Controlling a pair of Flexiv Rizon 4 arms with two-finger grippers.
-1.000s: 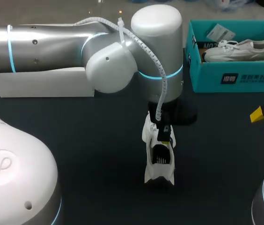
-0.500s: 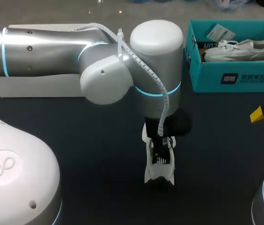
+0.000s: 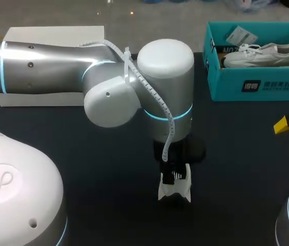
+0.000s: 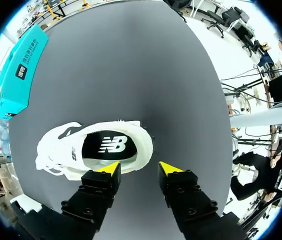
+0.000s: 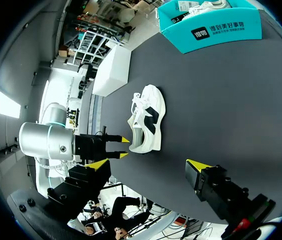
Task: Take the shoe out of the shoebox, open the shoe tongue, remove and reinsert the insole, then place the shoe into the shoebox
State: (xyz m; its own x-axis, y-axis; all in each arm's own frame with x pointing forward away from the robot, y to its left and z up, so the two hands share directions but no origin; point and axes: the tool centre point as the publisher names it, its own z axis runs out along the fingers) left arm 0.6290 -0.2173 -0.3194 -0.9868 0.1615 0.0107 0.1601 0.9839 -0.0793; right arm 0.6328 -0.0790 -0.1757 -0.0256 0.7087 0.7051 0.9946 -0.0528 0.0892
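A white shoe (image 3: 174, 189) stands on the dark table, its front hidden under my left wrist in the head view. In the left wrist view the shoe (image 4: 63, 152) shows its black insole (image 4: 106, 146) lying inside. My left gripper (image 4: 140, 168) hangs open just behind the heel, one fingertip (image 4: 110, 167) close to the heel rim, nothing held between the fingers. The right wrist view shows the shoe (image 5: 148, 122) side on, with the left gripper (image 5: 122, 148) at its heel. My right gripper (image 5: 147, 165) stands open, well off the shoe. The teal shoebox (image 3: 257, 84) sits at the back right.
A second white shoe (image 3: 261, 54) and a tag lie inside the shoebox. The white box lid (image 3: 52, 36) lies at the back left, partly behind my left arm. My right gripper's yellow tips (image 3: 283, 124) show at the table's right edge.
My left gripper has opened from shut, and its wrist has moved toward the near side along the shoe, now covering the shoe's front. The shoe and the right arm have stayed put.
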